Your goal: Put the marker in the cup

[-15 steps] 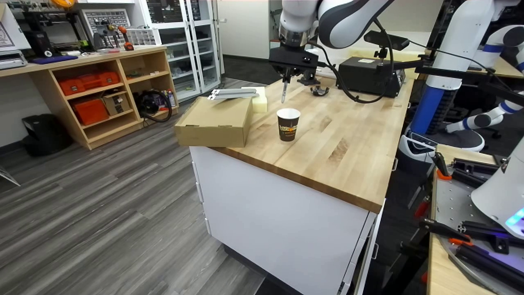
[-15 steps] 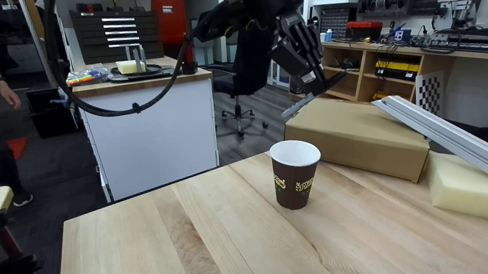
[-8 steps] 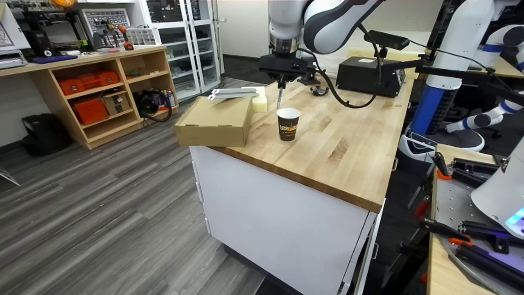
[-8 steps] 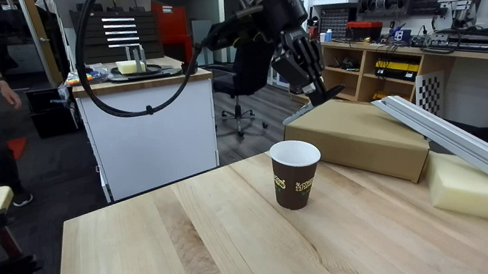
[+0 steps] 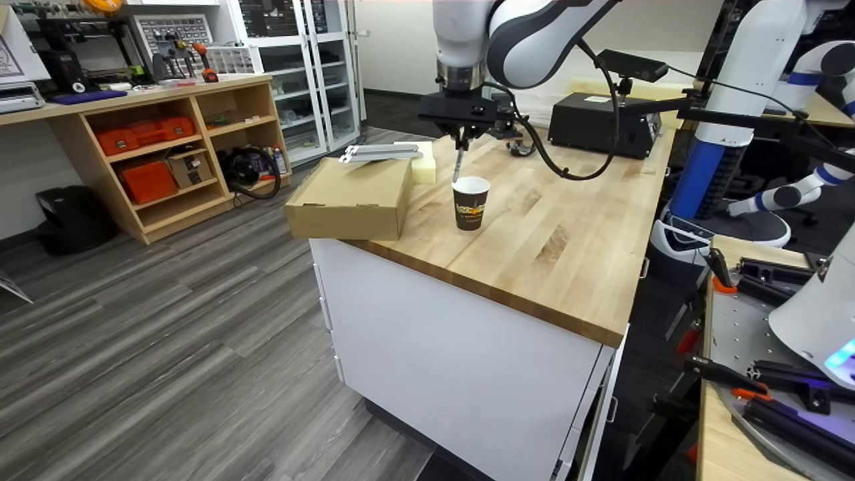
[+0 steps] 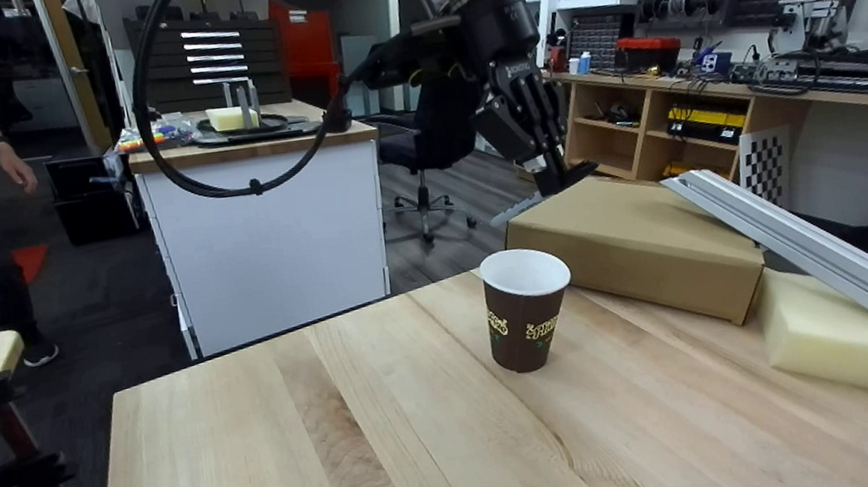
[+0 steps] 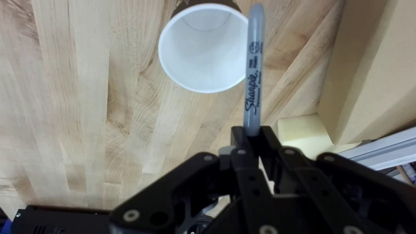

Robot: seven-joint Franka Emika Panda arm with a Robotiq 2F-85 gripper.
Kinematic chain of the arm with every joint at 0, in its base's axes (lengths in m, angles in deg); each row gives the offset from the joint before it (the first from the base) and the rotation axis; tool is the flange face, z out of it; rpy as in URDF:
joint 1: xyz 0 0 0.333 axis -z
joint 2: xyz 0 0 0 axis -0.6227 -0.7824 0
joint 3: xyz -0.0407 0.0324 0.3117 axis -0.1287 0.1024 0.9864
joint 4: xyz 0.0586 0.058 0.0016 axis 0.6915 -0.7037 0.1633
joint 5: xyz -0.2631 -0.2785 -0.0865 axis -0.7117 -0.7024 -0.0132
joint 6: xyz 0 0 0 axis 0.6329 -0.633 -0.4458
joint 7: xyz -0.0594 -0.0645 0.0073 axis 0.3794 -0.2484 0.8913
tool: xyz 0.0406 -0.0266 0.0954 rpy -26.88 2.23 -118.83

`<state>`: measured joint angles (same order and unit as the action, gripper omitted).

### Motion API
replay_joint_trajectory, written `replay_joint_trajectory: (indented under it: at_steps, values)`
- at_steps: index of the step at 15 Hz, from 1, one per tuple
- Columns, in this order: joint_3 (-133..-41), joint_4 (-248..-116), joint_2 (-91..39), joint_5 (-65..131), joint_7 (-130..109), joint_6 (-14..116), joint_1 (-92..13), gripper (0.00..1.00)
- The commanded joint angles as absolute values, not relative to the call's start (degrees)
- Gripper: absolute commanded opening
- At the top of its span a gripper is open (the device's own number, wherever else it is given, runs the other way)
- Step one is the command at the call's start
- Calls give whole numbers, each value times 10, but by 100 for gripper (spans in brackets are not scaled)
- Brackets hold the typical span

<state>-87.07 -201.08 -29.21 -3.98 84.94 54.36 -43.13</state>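
Black two-fingered tool (image 7: 253,132) pinches slim grey Sharpie marker (image 7: 254,70) by one end, long axis slanting down. Dark-brown paper cup (image 6: 525,315), white-rimmed, stands upright on the pale wooden tabletop (image 6: 261,459), below the tool and, in the wrist view, ahead and left of it. Judgement: a leftward shift there should precede lowering.
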Motion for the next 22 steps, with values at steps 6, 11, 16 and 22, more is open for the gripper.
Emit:
replay_joint_trajectory:
  at_steps: [6,11,16,22]
  values:
    - [-881,-1976,-306,-19,875,461,-454,4]
    - [-887,-1983,-299,-20,869,444,-444,4]
    - [-898,-1984,-305,-21,861,450,-434,4]
    - [-907,-1990,-296,-19,849,452,-423,52]
